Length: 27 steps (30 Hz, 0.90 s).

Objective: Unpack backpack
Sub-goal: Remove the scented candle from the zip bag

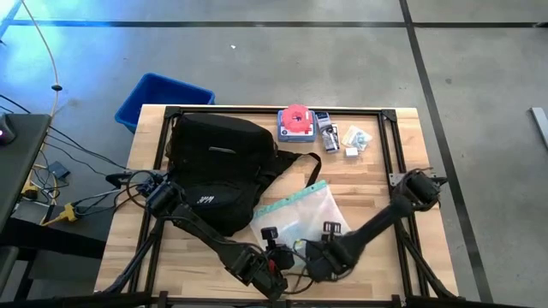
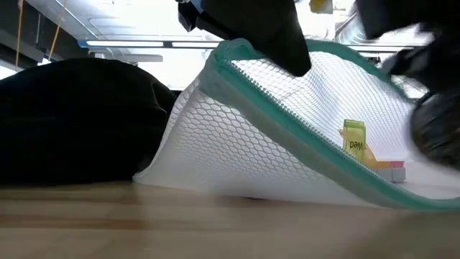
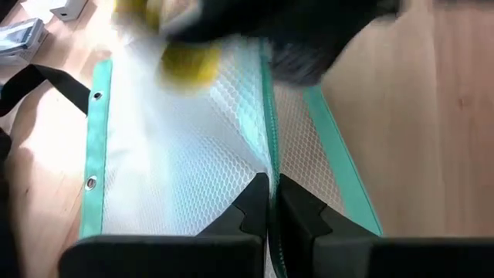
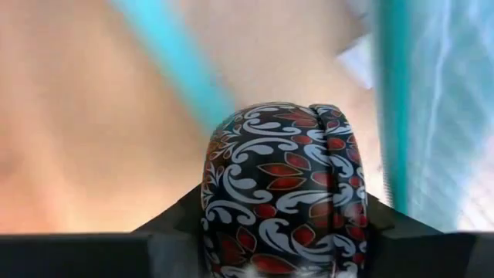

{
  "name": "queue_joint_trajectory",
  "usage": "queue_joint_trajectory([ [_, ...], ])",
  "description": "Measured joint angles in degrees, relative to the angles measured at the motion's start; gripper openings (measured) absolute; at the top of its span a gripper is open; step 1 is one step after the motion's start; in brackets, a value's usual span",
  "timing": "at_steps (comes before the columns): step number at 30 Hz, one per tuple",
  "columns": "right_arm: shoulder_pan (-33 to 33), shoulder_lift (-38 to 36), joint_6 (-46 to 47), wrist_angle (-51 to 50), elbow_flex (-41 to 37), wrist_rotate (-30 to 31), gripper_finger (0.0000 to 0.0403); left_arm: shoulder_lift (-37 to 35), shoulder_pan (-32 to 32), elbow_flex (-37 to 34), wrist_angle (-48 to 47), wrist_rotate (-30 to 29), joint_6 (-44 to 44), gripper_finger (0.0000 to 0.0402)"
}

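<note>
High view: black backpack (image 1: 218, 167) lying on the left half of the wooden table (image 1: 377, 184), one strap trailing toward the centre; blue bin (image 1: 161, 97) on the floor just beyond the table's far left corner. Along the far edge, a pink round object (image 1: 296, 121) beside several small packets (image 1: 342, 137). Teal-edged mesh pouch (image 1: 298, 216) partly raised off the table right of the backpack, its near end between the two arms.

Left wrist view: left gripper (image 3: 270, 202) clenched on the teal zipper edge of the mesh pouch (image 3: 193, 147), fingers pressed together with the edge pinched between them; blurred yellow item visible at the pouch's far end.

Right wrist view: right gripper (image 4: 282, 232) grasping a rounded object (image 4: 282, 185) patterned in black, white and red, seated between the two dark fingers; possibly a small case, identity unclear at this range.

Low view: pouch edge lifted off the table, backpack (image 2: 79, 122) behind it to the left, small yellow item (image 2: 354, 137) inside the mesh
</note>
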Motion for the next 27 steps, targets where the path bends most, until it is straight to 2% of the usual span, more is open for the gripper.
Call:
queue_joint_trajectory([
  [3,3.21,-2.62,-1.94,0.12,2.56,-1.85,0.015,0.0,0.07,0.0,-1.16,-0.38,-0.19,0.0],
  [5,5.14,-4.64,-2.39,-0.42,5.13,-0.84,0.015,0.0,0.07,0.02,-1.65,-0.38,-0.72,0.0],
  [7,6.77,-6.76,-1.24,-3.81,8.08,4.42,0.015,0.0,0.07,0.02,-2.42,-0.35,-1.46,0.0],
  [12,4.89,-10.25,8.24,-24.64,13.23,25.62,0.015,0.0,0.0,0.02,-2.81,0.01,-1.64,0.0],
  [14,1.32,-10.59,12.45,-32.66,12.76,29.43,0.015,0.0,-0.04,0.02,-2.92,0.93,-1.63,0.0],
  [16,-4.13,-10.82,10.33,-32.86,9.96,30.27,0.015,0.0,-0.26,0.02,-3.05,1.46,-1.65,0.0],
  [20,-16.74,-10.87,1.42,-23.18,-0.5,31.38,0.015,0.0,-0.49,0.02,-3.53,1.5,-1.68,0.0],
  [25,-32.07,-10.71,2.81,-16.98,-14.35,34.33,0.015,-0.02,-1.1,0.02,-3.63,1.15,-1.46,0.0],
  [27,-35.89,-10.79,2.72,-13.39,-18.27,32.95,0.015,-0.02,-1.22,0.02,-3.66,1.07,-0.99,0.0],
])
